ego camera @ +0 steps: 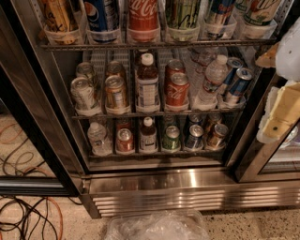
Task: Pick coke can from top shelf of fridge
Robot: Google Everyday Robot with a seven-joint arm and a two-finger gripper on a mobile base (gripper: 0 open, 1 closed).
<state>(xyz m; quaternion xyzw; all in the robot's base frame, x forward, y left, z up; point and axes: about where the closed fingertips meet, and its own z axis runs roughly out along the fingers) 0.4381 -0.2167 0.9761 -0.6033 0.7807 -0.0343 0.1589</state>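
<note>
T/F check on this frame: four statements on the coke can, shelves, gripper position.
1. The coke can stands on the top shelf. True.
2. The gripper touches the coke can. False: it is at the right edge of view, apart from the can.
3. A Pepsi can stands next to the coke can, on its left in view. True.
4. The middle shelf holds only bottles. False: cans and bottles.
</note>
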